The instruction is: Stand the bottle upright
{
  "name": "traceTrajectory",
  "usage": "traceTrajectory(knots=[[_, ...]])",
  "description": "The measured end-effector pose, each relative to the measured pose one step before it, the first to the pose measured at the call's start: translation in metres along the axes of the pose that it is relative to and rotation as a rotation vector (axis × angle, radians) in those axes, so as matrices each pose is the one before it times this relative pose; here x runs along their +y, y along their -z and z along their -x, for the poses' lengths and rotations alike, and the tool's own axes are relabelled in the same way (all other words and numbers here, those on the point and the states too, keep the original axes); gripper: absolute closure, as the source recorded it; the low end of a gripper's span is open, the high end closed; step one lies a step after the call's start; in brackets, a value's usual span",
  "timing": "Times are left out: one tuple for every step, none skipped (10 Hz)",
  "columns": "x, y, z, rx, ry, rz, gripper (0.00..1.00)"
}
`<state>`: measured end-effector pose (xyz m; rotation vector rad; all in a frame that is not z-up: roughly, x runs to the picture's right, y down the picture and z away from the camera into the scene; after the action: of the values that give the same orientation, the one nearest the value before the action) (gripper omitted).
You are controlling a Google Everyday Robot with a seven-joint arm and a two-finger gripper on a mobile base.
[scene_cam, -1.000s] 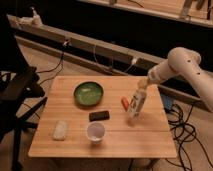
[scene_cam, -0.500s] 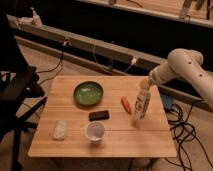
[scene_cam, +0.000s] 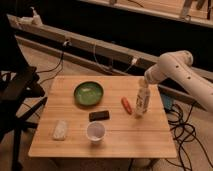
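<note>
The slim whitish bottle [scene_cam: 141, 102] with a greenish-grey label stands nearly upright on the wooden table [scene_cam: 75, 140], at its right side, base on the wood. My gripper [scene_cam: 144, 83] is at the end of the white arm, right above the bottle and at its cap. The cap is hidden by the gripper.
A small orange-red carrot-like thing [scene_cam: 126, 105] lies just left of the bottle. A black phone [scene_cam: 99, 115], a white cup [scene_cam: 95, 132], a green bowl [scene_cam: 88, 93] and a pale wrapped item [scene_cam: 60, 130] are on the table. Cables [scene_cam: 182, 132] lie on the floor to the right.
The bottle has gone from tilted to nearly upright, and its base has shifted to the right. The gripper has barely moved.
</note>
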<state>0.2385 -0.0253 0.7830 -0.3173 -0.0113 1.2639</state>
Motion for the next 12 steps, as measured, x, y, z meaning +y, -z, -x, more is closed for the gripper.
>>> traceTrajectory(knots=[[-0.00033, -0.00163, 0.00233, -0.01161, -0.00275, 0.00059, 1.0], [-0.00338, -0.00089, 0.00191, -0.01669, -0.00737, -0.00216, 1.0], [-0.00373, -0.00015, 0.00039, -0.01574, -0.01264, 0.00234, 1.0], [-0.00512, -0.00006, 0.00039, -0.02089, -0.0252, 0.01007, 1.0], [-0.0023, -0.00083, 0.00114, -0.01354, -0.02031, 0.01179, 1.0], [-0.00259, -0.00082, 0.0011, -0.01133, -0.02274, 0.01435, 1.0], [-0.00355, -0.0011, 0.00013, -0.00834, -0.02314, 0.01622, 0.99], [-0.00137, -0.00066, 0.00026, -0.00315, -0.01255, 0.01066, 0.96], [-0.0016, -0.00147, -0.0006, -0.00238, -0.01485, 0.01298, 0.85], [-0.00011, -0.00089, -0.00024, -0.00057, -0.00556, 0.00691, 0.76], [-0.00006, -0.00028, -0.00066, -0.00108, -0.00263, 0.00338, 0.65], [0.0009, 0.0005, 0.00059, -0.00354, 0.00372, -0.00153, 0.56]])
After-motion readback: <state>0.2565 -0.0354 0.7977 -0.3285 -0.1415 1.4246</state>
